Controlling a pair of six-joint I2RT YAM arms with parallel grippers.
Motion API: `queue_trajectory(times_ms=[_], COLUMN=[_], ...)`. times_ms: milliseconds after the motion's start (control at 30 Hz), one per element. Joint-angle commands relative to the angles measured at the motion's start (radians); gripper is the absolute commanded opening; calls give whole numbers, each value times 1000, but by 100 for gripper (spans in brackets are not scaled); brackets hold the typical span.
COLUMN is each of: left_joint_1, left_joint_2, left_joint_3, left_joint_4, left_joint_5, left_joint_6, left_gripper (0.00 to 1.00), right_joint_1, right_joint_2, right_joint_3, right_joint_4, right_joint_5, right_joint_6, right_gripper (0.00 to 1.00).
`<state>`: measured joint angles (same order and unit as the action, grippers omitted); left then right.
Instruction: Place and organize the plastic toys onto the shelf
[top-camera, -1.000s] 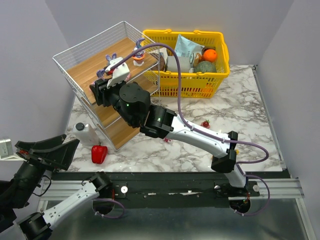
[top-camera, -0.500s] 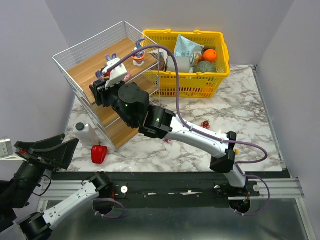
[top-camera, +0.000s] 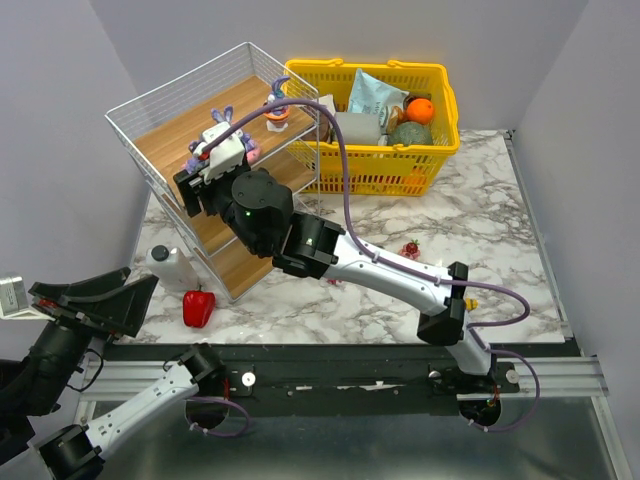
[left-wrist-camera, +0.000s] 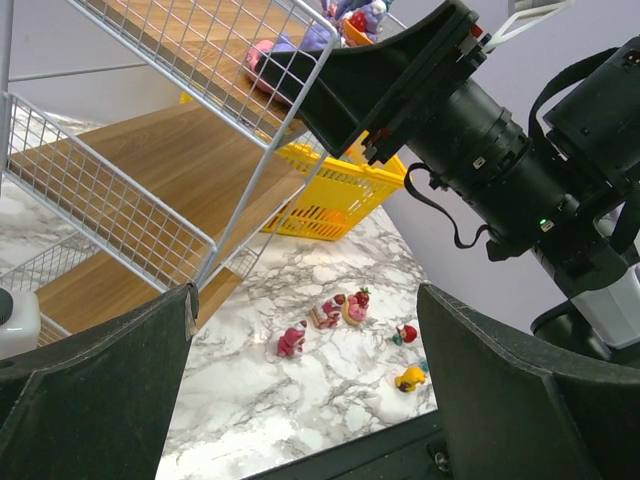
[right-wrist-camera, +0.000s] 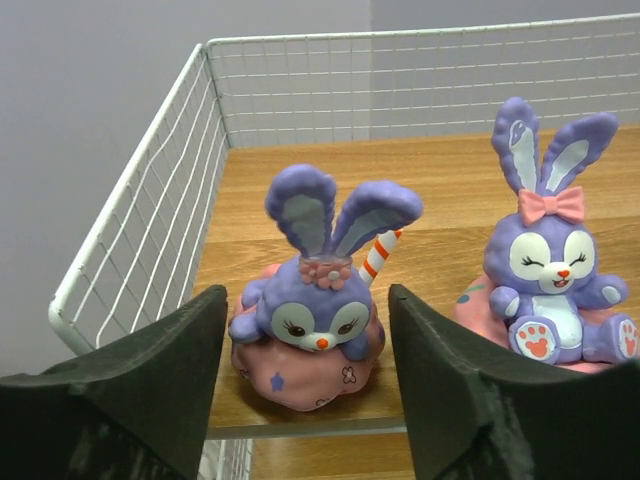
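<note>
On the shelf's (right-wrist-camera: 450, 190) top board, near the wire side wall, a lying purple bunny (right-wrist-camera: 310, 325) rests on its pink base, a sitting bunny (right-wrist-camera: 555, 290) just beside it. Either side of it the right fingers (right-wrist-camera: 140, 385) stand spread, touching neither flank, so this placement looks finished. Next: back straight out, then fetch the small toys (left-wrist-camera: 335, 310) on the counter (left-wrist-camera: 260, 400). Off to the side the left fingers (left-wrist-camera: 90, 400) gape wide, empty.

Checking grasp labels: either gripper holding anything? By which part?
Left gripper holds nothing. Right gripper straddles the lying purple plastic bunny on its pink base, which rests on the shelf's top wooden board; whether it grips the bunny's sides cannot be told.
</note>
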<state>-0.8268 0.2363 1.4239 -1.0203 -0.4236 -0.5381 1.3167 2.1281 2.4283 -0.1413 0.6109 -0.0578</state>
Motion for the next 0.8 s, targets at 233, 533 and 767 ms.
queue_trajectory(times_ms=[233, 533, 767], left_joint_1=[-9, -11, -12], left_joint_2=[-5, -3, 1], left_joint_3=[12, 17, 33], left_joint_4=[-11, -9, -18], left_joint_5=[-40, -47, -55], left_joint_6=[6, 6, 18], left_gripper=[99, 99, 99], right_joint_1=[13, 23, 36], right_joint_2=[-56, -138, -232], right_joint_3=[-67, -133, -213], right_joint_4=[42, 36, 2], right_joint_5=[-33, -56, -89], right_joint_6=[-34, -30, 6], right_gripper=[82, 88, 92])
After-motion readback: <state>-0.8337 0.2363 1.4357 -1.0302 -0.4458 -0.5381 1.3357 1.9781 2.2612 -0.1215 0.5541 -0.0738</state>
